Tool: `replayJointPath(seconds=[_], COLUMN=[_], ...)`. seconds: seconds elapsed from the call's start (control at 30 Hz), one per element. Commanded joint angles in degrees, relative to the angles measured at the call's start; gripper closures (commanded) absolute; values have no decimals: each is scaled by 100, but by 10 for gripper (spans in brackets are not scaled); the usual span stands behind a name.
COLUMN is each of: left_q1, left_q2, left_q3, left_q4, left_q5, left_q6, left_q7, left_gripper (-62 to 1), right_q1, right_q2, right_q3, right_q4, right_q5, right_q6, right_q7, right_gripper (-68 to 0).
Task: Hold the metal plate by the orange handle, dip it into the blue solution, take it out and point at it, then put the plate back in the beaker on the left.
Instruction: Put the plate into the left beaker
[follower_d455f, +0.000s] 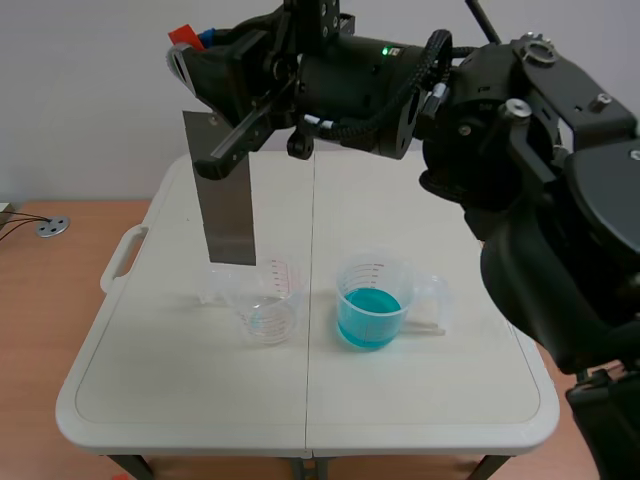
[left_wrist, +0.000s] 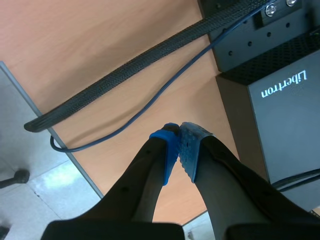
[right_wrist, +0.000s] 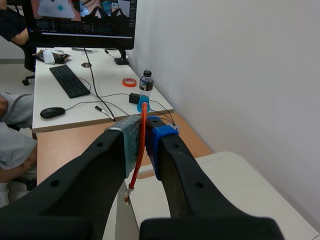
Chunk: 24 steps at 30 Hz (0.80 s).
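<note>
L gripper (left_wrist: 180, 131): 1, seen only in its own wrist view. Jaws are closed on nothing, pads touching, over a wood-coloured surface w/ 1 braided cable (left_wrist: 125, 75) and 1 black box (left_wrist: 280, 100).

On the white table (follower_d455f: 180, 400), from the left: 1 metal plate (follower_d455f: 225, 200) hangs upright, its top end in the R gripper (follower_d455f: 205, 70). That gripper sits high up on the right arm (follower_d455f: 540, 200), which spans the scene's top. Its jaws clamp the orange handle (follower_d455f: 181, 37); in the R wrist view only the handle's thin edge shows betw. the pads.

The plate's lower edge is in the air, clear of the empty beaker (follower_d455f: 268, 305); can't tell if it's above the rim or in front of it.

Beakers: 2. The 2nd beaker (follower_d455f: 372, 300), to the right, holds the blue solution (follower_d455f: 368, 320) and stands apart from the plate. The arm's bulk hides the table's far right corner.
</note>
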Motion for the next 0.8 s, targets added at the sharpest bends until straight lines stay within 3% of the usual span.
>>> replayJointPath(seconds=[0.0, 0.3, 0.77], left_q1=[63, -20, -20], left_q2=[-33, -31, -33], left_q3=[-13, 173, 249], left_q4=[26, 7, 0], left_q5=[-17, -17, -15], left_q6=[-33, -39, -39], left_q7=[-59, -55, -52], left_gripper=[-17, -16, -16], right_q1=[151, 166, 166], right_q2=[-83, -310, -315], right_q3=[-13, -81, -81], right_q4=[0, -345, -514], right_q5=[70, -28, -28], right_q6=[0, -2, -17], right_q7=[87, 87, 92], right_gripper=[-13, -13, -13])
